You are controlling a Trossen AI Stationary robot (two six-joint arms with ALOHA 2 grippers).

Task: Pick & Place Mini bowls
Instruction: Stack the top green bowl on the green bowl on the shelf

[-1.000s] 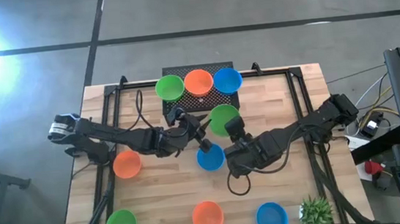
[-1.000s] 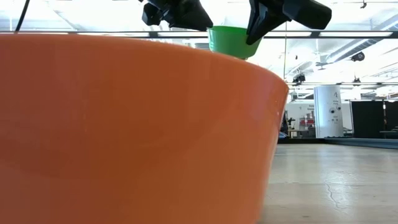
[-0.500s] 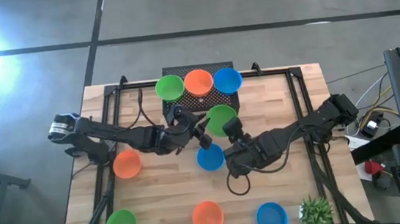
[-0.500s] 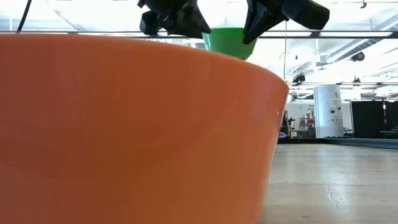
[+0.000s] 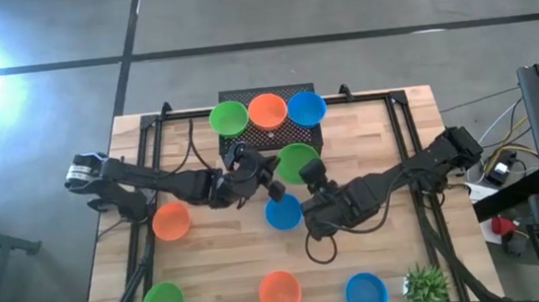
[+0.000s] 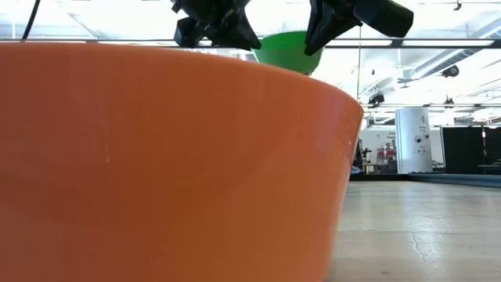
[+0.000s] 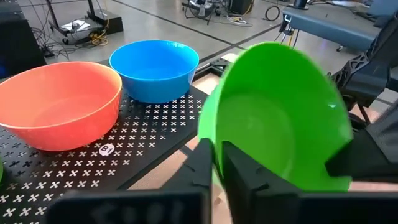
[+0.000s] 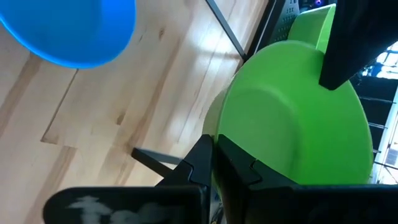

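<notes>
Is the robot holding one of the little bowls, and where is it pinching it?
Yes. Both grippers hold one green bowl by its rim: the left gripper pinches one edge and the right gripper pinches the opposite edge, above the table.

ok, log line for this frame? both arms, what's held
phase: handover mid-air | left gripper: shut on green bowl rim | right gripper: shut on same bowl's rim | bowl: tilted, off the table
</notes>
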